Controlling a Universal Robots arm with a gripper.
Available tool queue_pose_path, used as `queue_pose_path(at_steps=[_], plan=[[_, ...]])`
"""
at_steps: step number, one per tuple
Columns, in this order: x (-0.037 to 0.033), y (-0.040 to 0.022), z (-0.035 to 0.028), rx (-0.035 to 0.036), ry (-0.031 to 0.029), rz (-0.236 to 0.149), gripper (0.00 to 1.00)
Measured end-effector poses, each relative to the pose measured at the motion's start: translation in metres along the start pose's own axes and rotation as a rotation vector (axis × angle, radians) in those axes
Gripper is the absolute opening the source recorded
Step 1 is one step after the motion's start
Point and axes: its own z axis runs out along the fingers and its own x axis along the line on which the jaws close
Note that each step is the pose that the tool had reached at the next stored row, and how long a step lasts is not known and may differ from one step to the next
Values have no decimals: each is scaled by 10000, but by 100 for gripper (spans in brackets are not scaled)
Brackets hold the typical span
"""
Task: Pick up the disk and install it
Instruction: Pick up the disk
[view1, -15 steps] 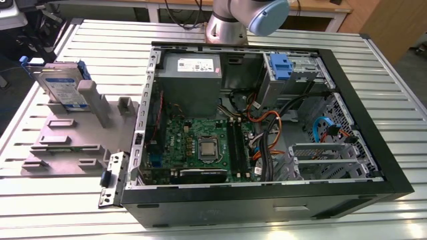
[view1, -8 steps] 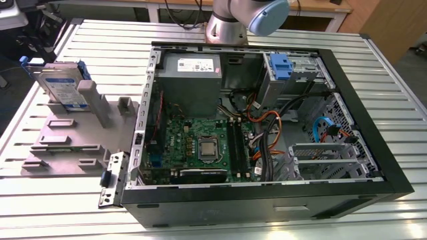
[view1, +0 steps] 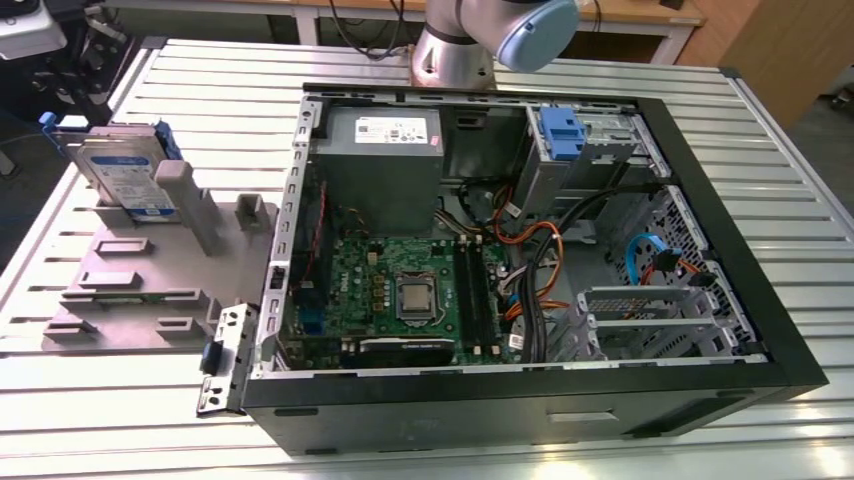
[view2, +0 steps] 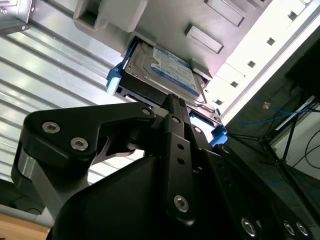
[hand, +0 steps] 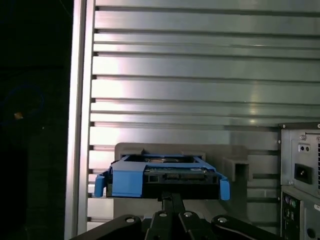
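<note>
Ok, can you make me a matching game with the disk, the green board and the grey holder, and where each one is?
Things:
1. disk
2. green board
3. grey holder

Places:
A. on the slatted table, beside the computer case
B. propped up in the grey holder
C. lying flat inside the open computer case

Pairs: 1-B, 2-C, 3-A

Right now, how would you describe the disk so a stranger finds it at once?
Start at the open computer case on the slatted table; on the exterior view's left of it lies a grey holder. The disk stands tilted at that holder's far end. Unlike the grey posts beside it, it is flat silver metal with a white-and-blue label and blue side rails.
</note>
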Motion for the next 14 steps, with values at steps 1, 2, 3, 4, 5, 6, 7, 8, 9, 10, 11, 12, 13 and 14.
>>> queue_pose_path(at_steps=[1, 2, 3, 4, 5, 6, 7, 8, 9, 10, 11, 12, 13, 14], plan=[[0, 0, 0, 0, 5, -133, 11], [0, 0, 0, 0, 10, -264, 11], [0, 0, 1, 0, 15, -406, 11], [0, 0, 1, 0, 21, -551, 11], [0, 0, 1, 0, 27, -703, 11], [0, 0, 1, 0, 32, -846, 11], [0, 0, 2, 0, 37, -971, 11], [0, 0, 2, 0, 41, -1086, 11], [0, 0, 2, 0, 45, -1186, 11], [0, 0, 1, 1, 49, -1292, 11], [0, 0, 2, 1, 52, -1396, 11], [0, 0, 2, 1, 55, -1493, 11], [0, 0, 2, 0, 58, -1595, 11], [0, 0, 2, 1, 62, -1671, 11]])
